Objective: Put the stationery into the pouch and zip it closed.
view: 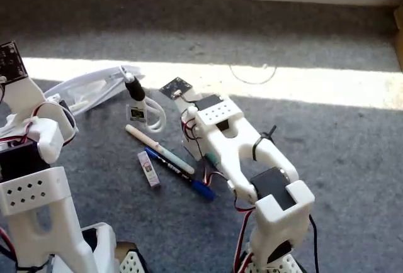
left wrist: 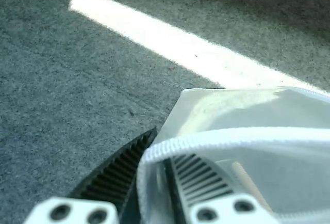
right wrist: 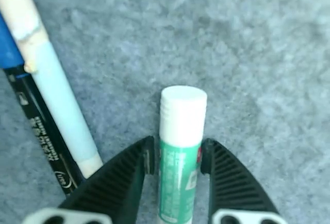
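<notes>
Hiding most of the glue stick (view: 212, 158) under the right arm (view: 239, 144) (green sliver showing); hiding the pouch's left end under the left gripper.

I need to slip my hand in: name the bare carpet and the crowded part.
Bare carpet lies right of the right arm, and along the sunlit strip beyond it. Crowded: pens and a small box between pouch and the glue stick.

Grey carpet (view: 340, 160), sunlit strip (view: 315, 84)

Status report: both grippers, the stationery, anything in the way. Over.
Left gripper shut on pouch rim. Right gripper around glue stick, grip unconfirmed. White pen, blue marker loose alongside on carpet.
</notes>
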Robot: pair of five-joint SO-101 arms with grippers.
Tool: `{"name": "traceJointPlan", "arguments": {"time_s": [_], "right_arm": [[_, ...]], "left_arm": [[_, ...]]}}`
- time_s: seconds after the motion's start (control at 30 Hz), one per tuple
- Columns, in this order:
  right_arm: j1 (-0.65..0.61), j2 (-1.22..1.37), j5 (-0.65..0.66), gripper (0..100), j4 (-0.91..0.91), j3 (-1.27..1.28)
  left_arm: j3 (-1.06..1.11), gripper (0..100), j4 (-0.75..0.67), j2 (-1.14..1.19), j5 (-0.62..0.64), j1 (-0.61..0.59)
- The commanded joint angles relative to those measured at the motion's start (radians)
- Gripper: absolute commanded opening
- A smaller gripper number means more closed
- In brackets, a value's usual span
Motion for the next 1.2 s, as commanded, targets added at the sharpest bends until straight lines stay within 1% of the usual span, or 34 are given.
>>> {"name": "traceJointPlan", "arguments": {"time_s": [0.0,0.13,0.27,0.37,0.6,0.77,1.0,1.17], "right_arm": [[0.005,-0.008,0.0,15.2,-0.021,-0.064],[0.005,-0.008,0.0,14.6,-0.021,-0.062],[0.005,-0.008,0.006,5.3,-0.021,-0.062],[0.004,-0.013,0.006,0.5,-0.021,-0.064],[0.005,-0.074,0.002,0.4,0.036,-0.064],[0.007,-0.185,0.002,0.4,0.044,-0.058],[0.027,-0.214,0.0,0.4,0.045,-0.058],[0.048,-0.259,0.0,0.4,0.048,-0.058]], "left_arm": [[0.001,1,-0.018,0.018,0.009,-0.019],[0.001,1,-0.018,0.018,0.009,-0.019],[0.001,1,-0.018,0.018,0.009,-0.019],[0.001,1,-0.018,0.018,0.009,-0.019],[0.001,1,-0.015,0.018,0.009,-0.019],[0.001,1,-0.015,0.018,0.009,-0.016],[0.001,1,-0.012,0.016,0.009,-0.012],[0.001,1,-0.012,0.016,0.006,0.051]]}}
